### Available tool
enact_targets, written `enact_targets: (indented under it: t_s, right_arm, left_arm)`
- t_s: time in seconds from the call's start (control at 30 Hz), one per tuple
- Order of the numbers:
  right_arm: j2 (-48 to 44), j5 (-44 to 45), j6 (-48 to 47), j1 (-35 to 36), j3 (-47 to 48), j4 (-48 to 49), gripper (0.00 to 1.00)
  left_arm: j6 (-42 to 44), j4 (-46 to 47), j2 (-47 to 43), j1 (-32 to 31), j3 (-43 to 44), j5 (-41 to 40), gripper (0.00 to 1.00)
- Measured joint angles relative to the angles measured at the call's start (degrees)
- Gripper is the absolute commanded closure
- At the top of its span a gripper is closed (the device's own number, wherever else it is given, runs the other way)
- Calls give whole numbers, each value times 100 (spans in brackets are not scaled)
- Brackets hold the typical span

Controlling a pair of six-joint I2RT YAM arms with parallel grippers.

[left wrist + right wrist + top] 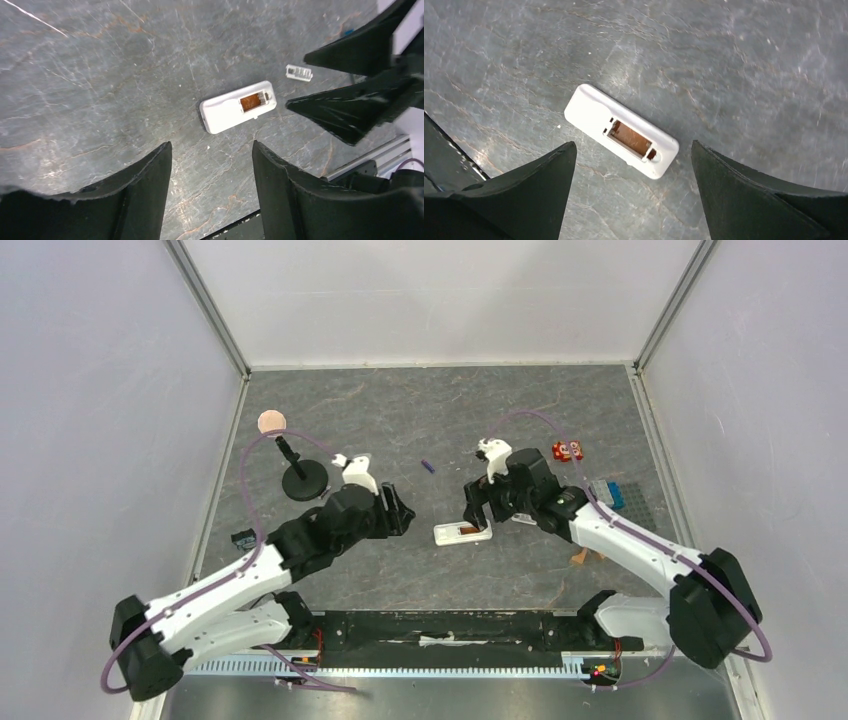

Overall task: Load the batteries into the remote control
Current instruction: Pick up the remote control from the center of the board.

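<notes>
- Top view: the remote control (462, 533) lies flat at the middle of the table (520, 410), back side up. My left gripper (400, 510) is on one side of it and my right gripper (480, 508) on the other.
- The only battery (428, 466) I can find lies loose on the slate higher in the frame, apart from the remote control and from both grippers.
- I judge the step in hand to be the fetch, since the bay is open and nothing is loaded yet. I see no second cell, and this one is too small for me to read its poles.
- Left wrist view: my left jaws stand spread and empty at the bottom edge.
- The remote control sits just right of centre, and its battery bay (251, 101) shows a brownish floor with no cell in it.
- A small pale ribbed piece (299, 73) lies apart at the upper right. It may be the bay's cover, but I cannot be sure.
- The fingers (350, 110) of my right gripper come in from the right edge, parted and holding nothing. The battery is outside this frame.
- Right wrist view: my right jaws are wide apart and empty, one in each lower corner, with the remote control lying at centre frame.
- The contacts at the ends of the bay are blurred, so I cannot tell which end takes which pole.
- As I judge it, the next move is for one gripper to travel to the battery and pinch it across its short body. It then has to bring the battery in line with the bay's long axis while my other gripper steadies the remote control.
</notes>
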Motion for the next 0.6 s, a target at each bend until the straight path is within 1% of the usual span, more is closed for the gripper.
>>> enact_targets:
  t_s: [0.03, 0.1, 0.2, 0.4, 0.6]
  right_arm:
    - [114, -129, -269, 28, 92, -9, 12]
    - [369, -330, -800, 59, 289, -81, 8]
    - [807, -610, -1641, 131, 568, -264, 6]
    - [1200, -621, -3246, 691, 612, -636, 5]
    - [1576, -533, -4009, 828, 619, -654, 6]
  left_arm:
    - [15, -109, -238, 0, -2, -70, 31]
    - [68, -249, -586, 0, 0, -188, 27]
    - [181, -492, -898, 0, 26, -332, 26]
    - [476, -837, -866, 0, 343, -501, 24]
    - [605, -820, -697, 15, 706, -732, 23]
